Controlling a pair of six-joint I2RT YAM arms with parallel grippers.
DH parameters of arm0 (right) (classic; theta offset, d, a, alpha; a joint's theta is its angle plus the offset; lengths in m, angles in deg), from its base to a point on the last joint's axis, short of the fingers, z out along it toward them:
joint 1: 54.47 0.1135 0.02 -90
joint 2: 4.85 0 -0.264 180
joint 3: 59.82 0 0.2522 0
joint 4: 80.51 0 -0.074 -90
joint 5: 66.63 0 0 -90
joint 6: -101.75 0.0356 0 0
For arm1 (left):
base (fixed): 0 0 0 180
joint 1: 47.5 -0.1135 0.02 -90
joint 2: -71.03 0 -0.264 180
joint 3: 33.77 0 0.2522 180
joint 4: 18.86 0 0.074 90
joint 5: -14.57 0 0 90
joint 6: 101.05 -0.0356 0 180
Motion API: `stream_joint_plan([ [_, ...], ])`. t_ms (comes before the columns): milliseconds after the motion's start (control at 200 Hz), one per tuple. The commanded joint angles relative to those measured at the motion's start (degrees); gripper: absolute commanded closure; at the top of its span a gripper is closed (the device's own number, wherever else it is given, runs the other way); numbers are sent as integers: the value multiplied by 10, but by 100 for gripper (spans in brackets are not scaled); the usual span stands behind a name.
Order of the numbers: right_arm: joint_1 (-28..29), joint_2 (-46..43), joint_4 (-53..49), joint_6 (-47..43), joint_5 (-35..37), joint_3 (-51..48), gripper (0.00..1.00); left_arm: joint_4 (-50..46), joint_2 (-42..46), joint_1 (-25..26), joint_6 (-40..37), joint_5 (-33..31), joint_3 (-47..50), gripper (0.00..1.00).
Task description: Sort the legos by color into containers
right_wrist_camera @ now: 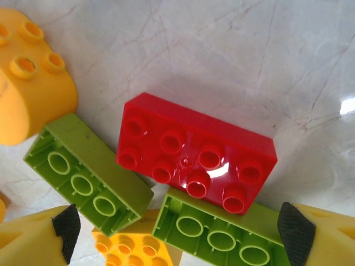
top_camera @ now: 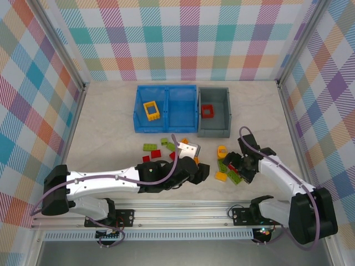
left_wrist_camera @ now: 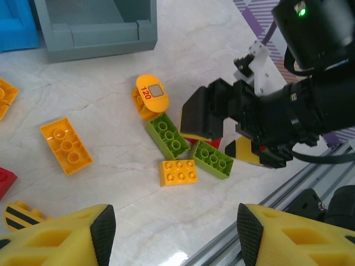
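Barely begun: a yellow window frame (top_camera: 151, 111) lies in the left compartment of the blue bin (top_camera: 166, 128), one red piece (top_camera: 208, 111) in the grey bin (top_camera: 213, 132). Unsorted legos (top_camera: 150, 147) lie scattered on the table (top_camera: 105, 127), lower centre. The right end effector (right_wrist_camera: 182, 235) gapes wide above a red brick (right_wrist_camera: 194, 149), holding nothing; the left end effector (left_wrist_camera: 176, 233) is half-spread, empty.

Right end effector (left_wrist_camera: 224, 136), jaws apart, over lime bricks (left_wrist_camera: 167, 134); yellow brick (left_wrist_camera: 178, 172) beside; grey bin (left_wrist_camera: 94, 27) beyond

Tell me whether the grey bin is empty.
Not empty: one red frame-shaped lego lies inside the grey bin.
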Motion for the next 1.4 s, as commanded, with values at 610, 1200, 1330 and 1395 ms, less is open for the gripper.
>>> stream_joint_plan([
  [610, 116, 162, -11, -203, 70, 166, 18, -6, 49, 4, 1, -45, 7, 37],
  [1200, 132, 269, -2, -241, 102, 198, 39, 8, 143, 9, 66, -53, 91, 36],
  [1330, 142, 272, -4, -236, 108, 198, 46, 8, 135, 10, 64, -53, 88, 36],
  [1395, 150, 275, -7, -231, 112, 198, 50, 10, 134, 9, 65, -53, 87, 36],
])
